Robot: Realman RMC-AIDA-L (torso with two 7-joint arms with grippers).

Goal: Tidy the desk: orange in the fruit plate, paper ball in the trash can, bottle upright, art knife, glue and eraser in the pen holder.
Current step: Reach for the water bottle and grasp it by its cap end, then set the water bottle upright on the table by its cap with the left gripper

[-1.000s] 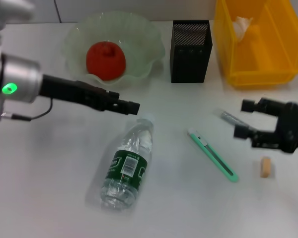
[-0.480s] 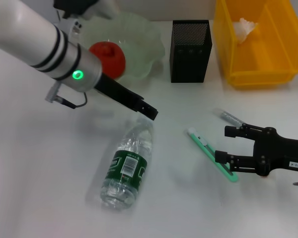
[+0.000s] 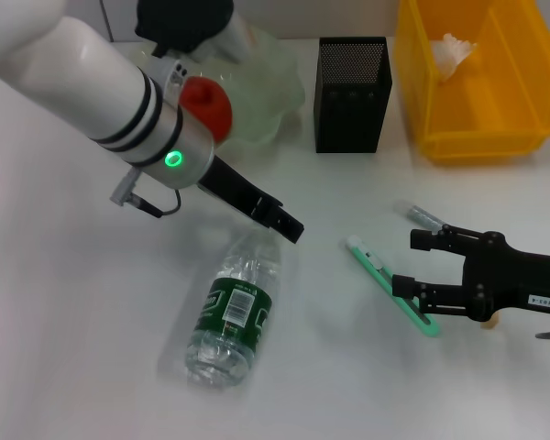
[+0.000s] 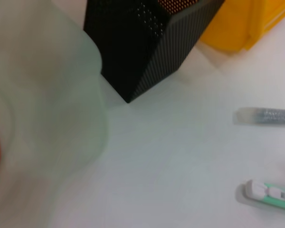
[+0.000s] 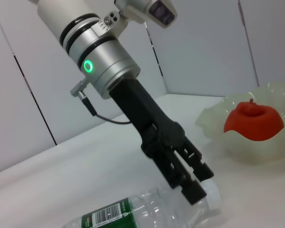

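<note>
Since a moment ago the left gripper (image 3: 289, 226) has dropped closer to the lying bottle (image 3: 233, 307), fingers apart above its cap. The right gripper (image 3: 416, 264), fingers spread, hovers with one finger over the knife (image 3: 390, 285).

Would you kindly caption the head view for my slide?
Left gripper reaches over the lying bottle while open right gripper hovers with one finger over the knife.

Bright, even overhead light; soft faint shadows; fruit plate (image 4: 42, 95) blurred, out of focus close-up
</note>
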